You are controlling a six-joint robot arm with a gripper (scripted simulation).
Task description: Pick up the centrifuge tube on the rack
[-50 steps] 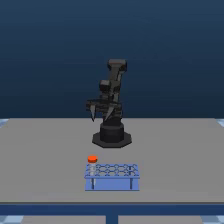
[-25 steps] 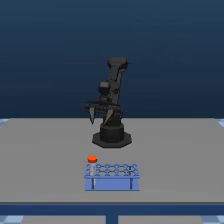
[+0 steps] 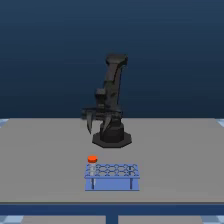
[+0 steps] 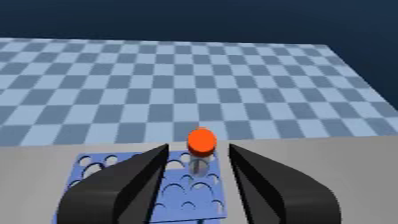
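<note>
Exterior view, same as 1 s back: gripper (image 3: 98,122) open and empty by the base, centrifuge tube (image 3: 92,161) untouched in rack (image 3: 112,184).

A grey table (image 3: 40,155) carries the rack (image 3: 112,176) and black robot base (image 3: 112,138).

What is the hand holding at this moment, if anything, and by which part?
Nothing is held. The hand is open and hangs near the arm's base, apart from the centrifuge tube, which stands in the rack at the corner on the exterior view's left.
</note>
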